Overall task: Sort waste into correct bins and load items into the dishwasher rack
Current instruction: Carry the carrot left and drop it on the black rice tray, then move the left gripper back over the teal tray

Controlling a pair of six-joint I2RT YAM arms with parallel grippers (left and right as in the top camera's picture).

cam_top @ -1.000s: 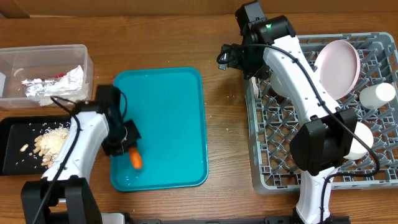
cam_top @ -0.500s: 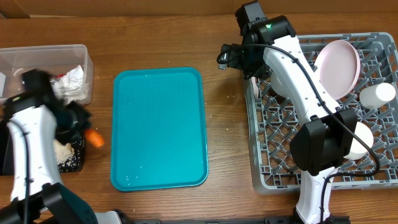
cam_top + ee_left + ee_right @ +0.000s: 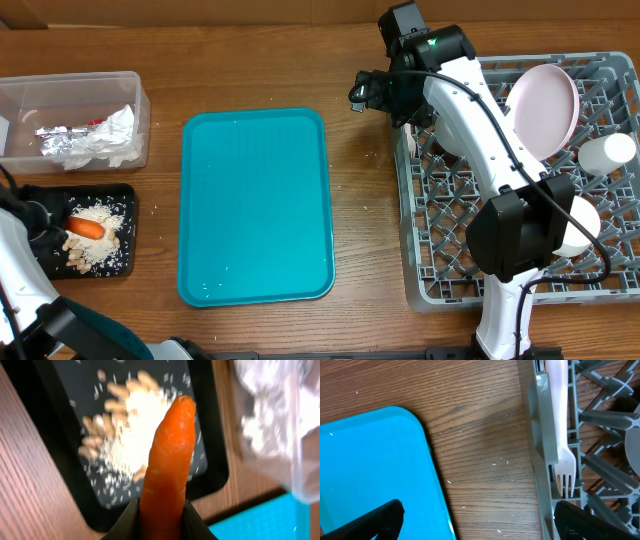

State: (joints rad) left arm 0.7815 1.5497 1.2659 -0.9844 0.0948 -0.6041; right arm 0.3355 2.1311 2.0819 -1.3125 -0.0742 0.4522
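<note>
- Carrot (image 3: pixel 167 465) is pinched between the two fingers of the left gripper (image 3: pixel 162 527), with its blunt end sticking out well past them.
- From overhead, it hangs over the black tray (image 3: pixel 122 192), above the heap of nuts and crumbs (image 3: pixel 90 248); whether it touches them cannot be told.
- Just behind the black tray stands the clear tub (image 3: pixel 70 80), which holds the white napkin (image 3: pixel 120 128) and the foil wrapper (image 3: pixel 62 142) side by side.
- The teal tray (image 3: pixel 255 200) lies flat on the table (image 3: pixel 365 200), between the black tray and the rack (image 3: pixel 450 225).
- The right gripper (image 3: pixel 477 522) has its jaws spread wide and grips nothing; it hovers over bare wood between the teal tray and the rack's far left corner.
- The fork (image 3: pixel 560 435) lies along the rack's left edge, inside the rim, just beside that gripper.
- At the rack's far side the plate (image 3: pixel 545 105) leans tilted among the pegs.
- The cup (image 3: pixel 608 152) lies near the plate, and a bowl (image 3: pixel 582 225) is partly hidden by the right arm.
</note>
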